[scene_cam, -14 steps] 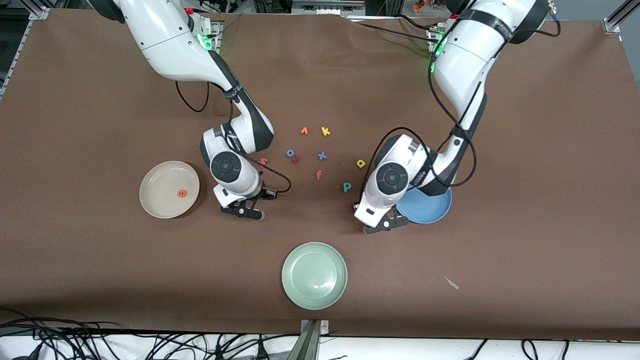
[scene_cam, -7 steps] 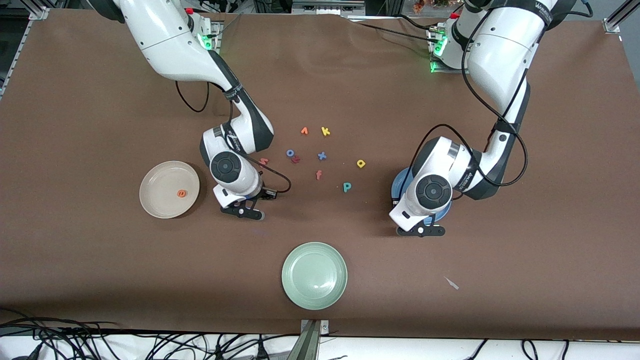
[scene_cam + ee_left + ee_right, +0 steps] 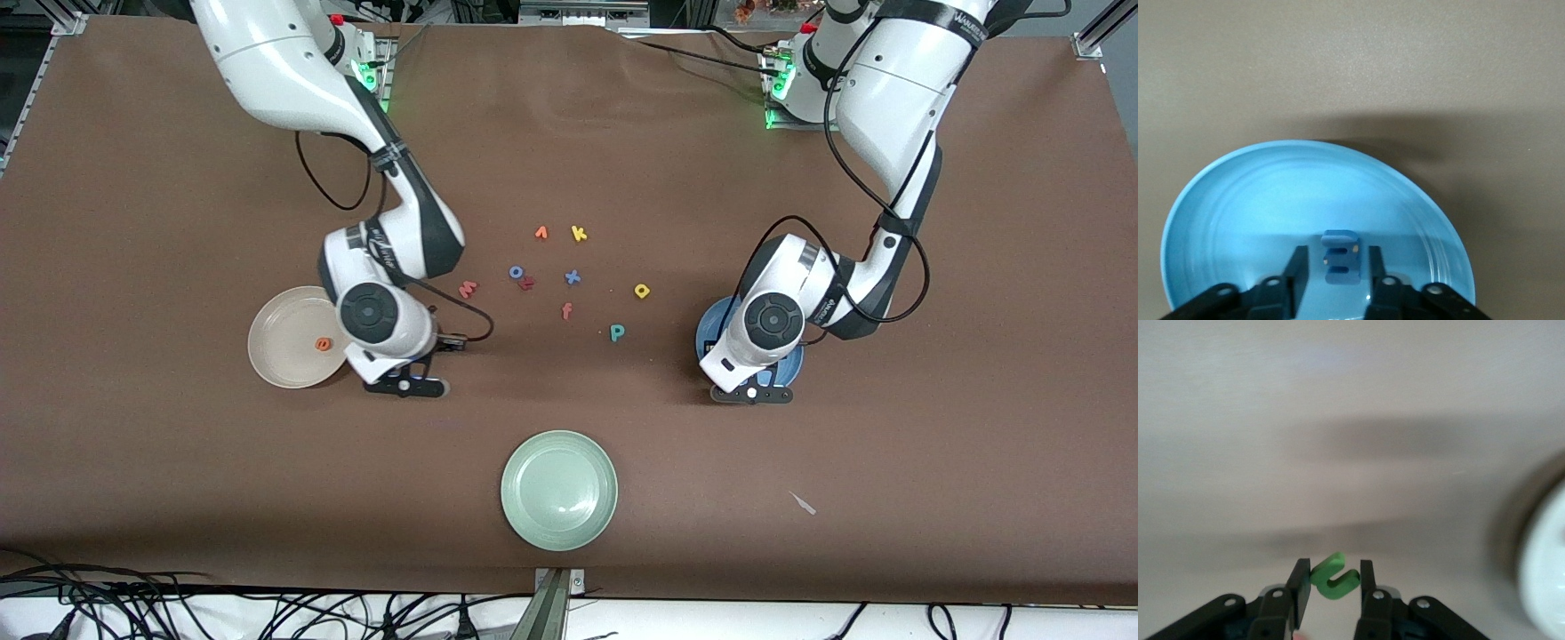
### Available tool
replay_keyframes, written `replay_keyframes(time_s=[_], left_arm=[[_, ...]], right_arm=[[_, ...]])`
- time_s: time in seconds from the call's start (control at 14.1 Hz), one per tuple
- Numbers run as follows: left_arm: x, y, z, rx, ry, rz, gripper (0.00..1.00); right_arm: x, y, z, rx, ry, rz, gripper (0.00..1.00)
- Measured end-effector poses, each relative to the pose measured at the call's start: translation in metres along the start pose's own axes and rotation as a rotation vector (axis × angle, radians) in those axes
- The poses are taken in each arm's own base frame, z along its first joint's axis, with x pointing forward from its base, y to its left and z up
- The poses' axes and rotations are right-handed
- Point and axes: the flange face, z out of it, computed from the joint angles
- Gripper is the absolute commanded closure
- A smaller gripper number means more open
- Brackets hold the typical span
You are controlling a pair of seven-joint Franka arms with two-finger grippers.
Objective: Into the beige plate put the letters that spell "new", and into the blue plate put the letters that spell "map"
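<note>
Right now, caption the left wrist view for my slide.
Left gripper open over the round blue plate, periwinkle foam "m" between its fingers.

A pale green plate [image 3: 559,490] sits nearest the front camera. Loose foam letters include a yellow k [image 3: 579,234], blue x [image 3: 573,277] and orange f [image 3: 566,311].

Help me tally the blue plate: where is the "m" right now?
The periwinkle "m" lies in the blue plate, between the left gripper's parted fingers, as the left wrist view shows.

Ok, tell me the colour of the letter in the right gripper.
Green; the letter shows best in the right wrist view.
</note>
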Motion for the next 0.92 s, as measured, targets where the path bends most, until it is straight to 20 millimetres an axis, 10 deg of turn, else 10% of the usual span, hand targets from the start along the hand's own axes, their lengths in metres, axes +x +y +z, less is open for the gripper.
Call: replay_keyframes(time_s=[0.57, 0.64, 0.71, 0.92], left_arm=[[-0.001, 0.027, -0.039, -0.093, 0.031, -0.06, 0.0], [-0.005, 0.038, -0.039, -0.101, 0.026, -0.069, 0.0], [-0.01, 0.049, -0.037, -0.101, 0.019, -0.089, 0.0], [-0.015, 0.068, -0.033, -0.105, 0.014, -0.146, 0.0]], right_arm=[[-0.019, 0.144, 0.02, -0.044, 0.066, -0.194, 0.59], [-0.023, 0.155, 0.031, -0.049, 0.073, -0.197, 0.48], [-0.026, 0.161, 0.038, -0.052, 0.072, -0.198, 0.01], [-0.028, 0.161, 0.038, -0.047, 0.072, -0.193, 0.0]])
